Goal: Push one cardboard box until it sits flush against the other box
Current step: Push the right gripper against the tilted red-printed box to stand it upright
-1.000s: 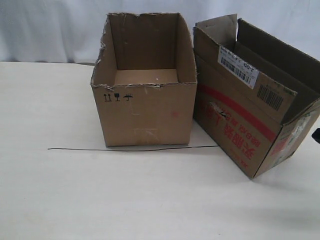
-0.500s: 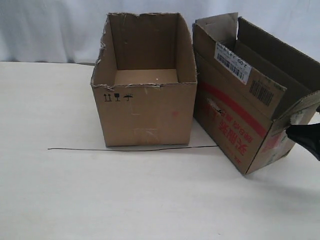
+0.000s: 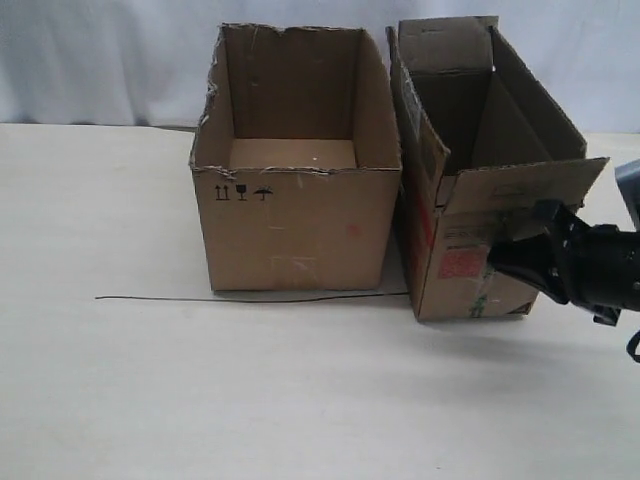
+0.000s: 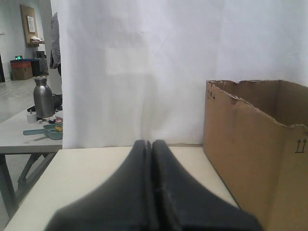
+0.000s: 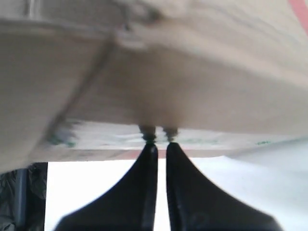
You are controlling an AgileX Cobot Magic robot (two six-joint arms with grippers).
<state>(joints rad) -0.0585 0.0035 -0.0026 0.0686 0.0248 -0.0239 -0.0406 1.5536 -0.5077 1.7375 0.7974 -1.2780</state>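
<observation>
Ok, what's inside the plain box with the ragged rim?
Inside the plain box, only its bare cardboard floor and inner walls show; nothing lies on the visible part. Its front wall hides the near strip of the floor.

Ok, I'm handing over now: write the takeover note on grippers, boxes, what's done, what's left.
Left gripper: shut, empty, above the table beside the plain flapless box, not touching it.
Right gripper: fingers together, tips pressed on the green-taped end of the red-printed carton.
Boxes: carton stands alongside the plain box on the right arm's side, roughly parallel; top edges look touching, a thin dark gap shows low down.
Done: carton is beside the plain box.
Left: probably a final sideways nudge to close the gap, then back the right gripper off.
</observation>
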